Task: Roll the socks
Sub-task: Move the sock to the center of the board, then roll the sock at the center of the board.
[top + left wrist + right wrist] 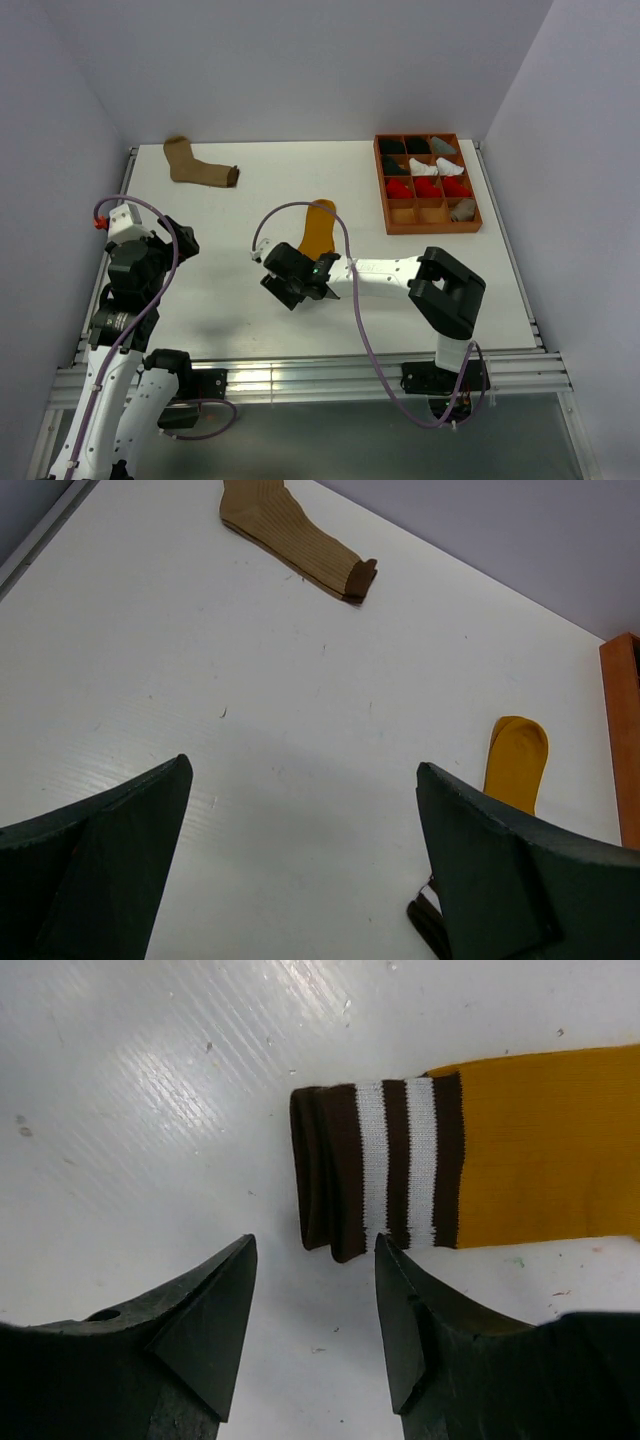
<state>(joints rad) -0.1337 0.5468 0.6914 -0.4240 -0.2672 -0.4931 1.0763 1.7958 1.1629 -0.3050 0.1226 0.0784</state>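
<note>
A mustard yellow sock (pixel 320 228) lies flat mid-table, its dark-and-white striped cuff (pixel 375 1165) toward the arms. My right gripper (pixel 315 1245) hovers just short of that cuff, open, with only bare table between its fingers. In the top view the right gripper (pixel 288 287) is at the sock's near end. A tan sock (pixel 195 165) with a dark cuff rests at the far left. My left gripper (pixel 303 765) stands wide open over bare table at the left, holding nothing. Its view takes in the tan sock (pixel 290 535) far ahead and the mustard sock (pixel 517 763) to the right.
An orange-brown compartment tray (pixel 385 190) at the far right holds several rolled sock bundles in black, white, red and grey. Its edge (pixel 625 730) shows in the left wrist view. Grey walls enclose the table at the back and both sides.
</note>
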